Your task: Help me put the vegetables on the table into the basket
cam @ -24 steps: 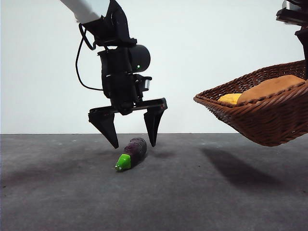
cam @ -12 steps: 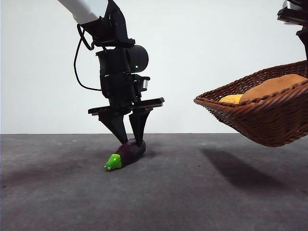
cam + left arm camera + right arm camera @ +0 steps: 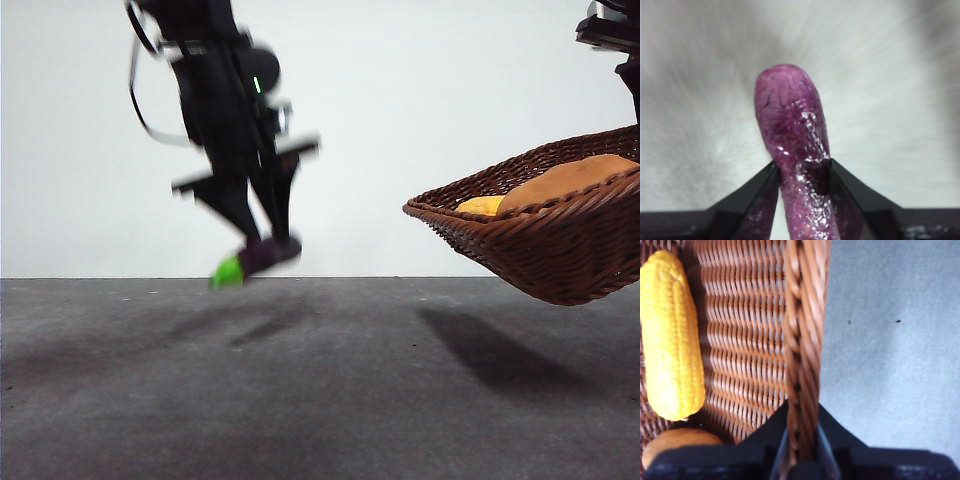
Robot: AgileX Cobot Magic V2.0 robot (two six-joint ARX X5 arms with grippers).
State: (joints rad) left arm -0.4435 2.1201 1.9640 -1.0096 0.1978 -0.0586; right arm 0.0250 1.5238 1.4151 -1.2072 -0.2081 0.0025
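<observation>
Lifted clear of the dark grey speckled worktop (image 3: 320,400), the left end effector (image 3: 262,238) now carries the small glossy dark purple eggplant-shaped vegetable (image 3: 795,140) clamped between its jaws, green stem end (image 3: 227,271) hanging just beyond the tips. Off to its side, the shallow dark brown woven wicker basket (image 3: 540,250) hangs tilted in the air, its braided rim (image 3: 802,340) pinched by the right end effector (image 3: 802,440), probably to meet the delivery. Inside lie the rounded tan-orange potato-like lump (image 3: 565,182) and the lumpy yellow corn-like piece (image 3: 671,335).
</observation>
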